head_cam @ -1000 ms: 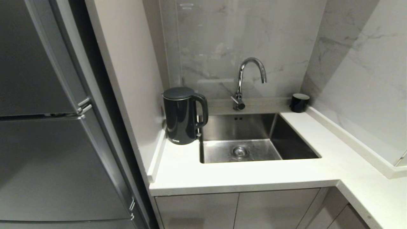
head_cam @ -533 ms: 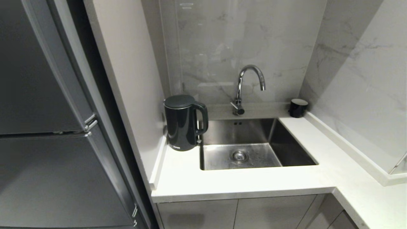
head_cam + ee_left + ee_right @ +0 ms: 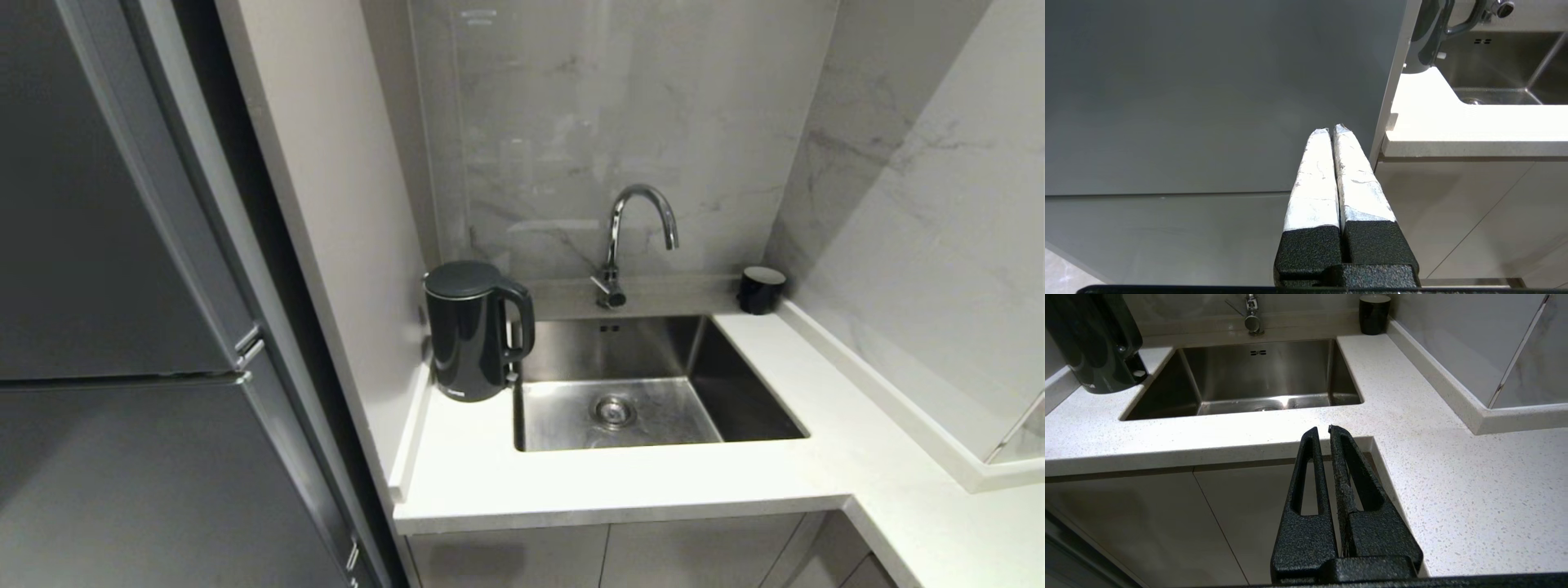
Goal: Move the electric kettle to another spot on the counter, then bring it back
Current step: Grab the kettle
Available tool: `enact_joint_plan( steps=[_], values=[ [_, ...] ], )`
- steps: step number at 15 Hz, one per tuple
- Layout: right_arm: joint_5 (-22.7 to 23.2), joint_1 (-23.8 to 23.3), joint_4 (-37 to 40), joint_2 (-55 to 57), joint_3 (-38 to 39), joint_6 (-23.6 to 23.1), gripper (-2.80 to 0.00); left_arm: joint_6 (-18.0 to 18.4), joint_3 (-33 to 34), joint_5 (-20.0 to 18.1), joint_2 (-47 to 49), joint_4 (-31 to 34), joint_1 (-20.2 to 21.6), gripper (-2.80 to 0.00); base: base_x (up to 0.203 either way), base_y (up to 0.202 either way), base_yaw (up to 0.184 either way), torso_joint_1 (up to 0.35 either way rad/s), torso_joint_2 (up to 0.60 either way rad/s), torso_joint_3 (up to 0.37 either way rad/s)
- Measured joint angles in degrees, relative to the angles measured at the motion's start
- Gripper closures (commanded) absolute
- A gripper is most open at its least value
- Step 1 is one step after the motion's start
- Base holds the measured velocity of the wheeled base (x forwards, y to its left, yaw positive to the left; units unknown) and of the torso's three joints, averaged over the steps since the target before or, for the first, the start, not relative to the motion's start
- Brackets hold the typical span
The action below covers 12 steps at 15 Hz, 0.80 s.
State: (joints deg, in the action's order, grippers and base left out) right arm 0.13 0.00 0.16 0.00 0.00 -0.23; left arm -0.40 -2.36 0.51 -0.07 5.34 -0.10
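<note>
The electric kettle [image 3: 475, 333] stands upright on the worktop [image 3: 620, 482], well beyond both clenched, empty end effectors, left [image 3: 1331, 130] and right [image 3: 1322, 430], which only the wrist views show.

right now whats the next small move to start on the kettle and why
Probably raise the left gripper and open it toward the electric kettle. The kettle stands untouched on the counter left of the sink, handle toward the basin, while both grippers, the right gripper too, sit shut in front of the counter's edge.
</note>
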Motion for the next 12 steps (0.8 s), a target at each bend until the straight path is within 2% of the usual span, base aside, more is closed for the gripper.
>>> enact_joint_plan(
  steps=[4, 12],
  values=[
    [0.0, 0.0, 0.0, 0.0, 0.0, 0.0, 0.00, 0.0, 0.0, 0.0, 0.0, 0.0, 0.0, 0.00, 0.000, 0.000, 0.000, 0.147, -0.34, -0.187],
    [0.0, 0.0, 0.0, 0.0, 0.0, 0.0, 0.00, 0.0, 0.0, 0.0, 0.0, 0.0, 0.0, 0.00, 0.000, 0.000, 0.000, 0.095, -0.20, -0.114]
  ],
)
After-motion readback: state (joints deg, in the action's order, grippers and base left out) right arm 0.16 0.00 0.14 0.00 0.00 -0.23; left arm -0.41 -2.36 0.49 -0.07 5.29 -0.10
